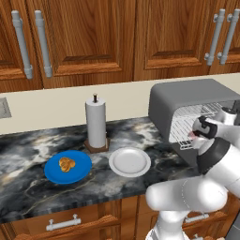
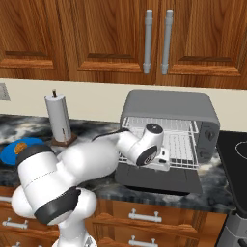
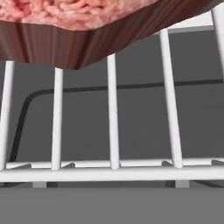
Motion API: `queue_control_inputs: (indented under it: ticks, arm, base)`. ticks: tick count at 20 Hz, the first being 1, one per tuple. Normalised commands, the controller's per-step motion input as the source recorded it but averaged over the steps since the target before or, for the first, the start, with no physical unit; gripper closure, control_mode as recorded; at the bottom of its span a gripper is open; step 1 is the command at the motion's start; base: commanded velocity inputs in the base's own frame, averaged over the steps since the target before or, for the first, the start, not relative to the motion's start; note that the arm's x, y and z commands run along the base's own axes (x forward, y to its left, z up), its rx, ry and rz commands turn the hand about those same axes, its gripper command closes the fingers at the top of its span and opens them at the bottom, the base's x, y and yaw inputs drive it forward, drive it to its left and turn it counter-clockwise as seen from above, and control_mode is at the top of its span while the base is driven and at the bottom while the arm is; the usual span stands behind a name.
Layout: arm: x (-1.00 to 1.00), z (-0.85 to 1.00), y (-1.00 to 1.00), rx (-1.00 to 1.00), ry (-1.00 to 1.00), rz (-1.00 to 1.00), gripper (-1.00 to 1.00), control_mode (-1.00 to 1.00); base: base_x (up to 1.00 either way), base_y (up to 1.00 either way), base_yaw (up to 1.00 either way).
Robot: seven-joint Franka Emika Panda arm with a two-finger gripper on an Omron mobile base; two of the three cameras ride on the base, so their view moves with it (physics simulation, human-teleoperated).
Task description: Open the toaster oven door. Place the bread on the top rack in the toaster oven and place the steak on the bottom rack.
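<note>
The gray toaster oven point(image 2: 169, 103) stands open, its door point(image 2: 159, 179) folded down flat in front. My gripper point(image 2: 163, 155) reaches into the opening at the height of the bottom rack point(image 2: 185, 149), under the top rack point(image 2: 166, 124). The pink-red steak point(image 3: 65, 17) looms close ahead of the hand, over the bottom rack's wires point(image 3: 113, 131); a pink sliver of the steak point(image 1: 191, 134) shows at the hand's tip. My fingers are hidden, so whether they hold it is unclear. The bread point(image 1: 67, 164) lies on a blue plate point(image 1: 82, 174) at the left.
An empty white plate point(image 1: 130, 162) sits between the blue plate and the oven. A paper-towel roll point(image 1: 96, 123) stands behind them by the wall. A dark stovetop point(image 2: 235, 154) borders the oven's right side. Wooden cabinets hang above.
</note>
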Motion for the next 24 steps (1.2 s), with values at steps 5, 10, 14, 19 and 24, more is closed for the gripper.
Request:
queue_control_inputs:
  ticks: [5, 10, 14, 19, 24]
  arm:
    - [0.27, -0.07, 0.0, 0.0, -0.04, -0.04, -1.0, -1.0]
    - [0.32, 0.0, 0.0, 0.0, -0.05, -0.09, -1.0, -1.0]
    - [0.28, 0.0, 0.0, 0.0, -0.08, -0.13, -1.0, -1.0]
    - [0.17, 0.0, 0.0, 0.0, -0.08, -0.14, -1.0, -1.0]
    - [0.19, 0.0, 0.0, 0.02, -0.04, -0.14, -1.0, -1.0]
  base:
    - [0.0, 0.0, 0.0]
    - [0.0, 0.0, 0.0]
    - [0.0, 0.0, 0.0]
    - [0.0, 0.0, 0.0]
    - [0.0, 0.0, 0.0]
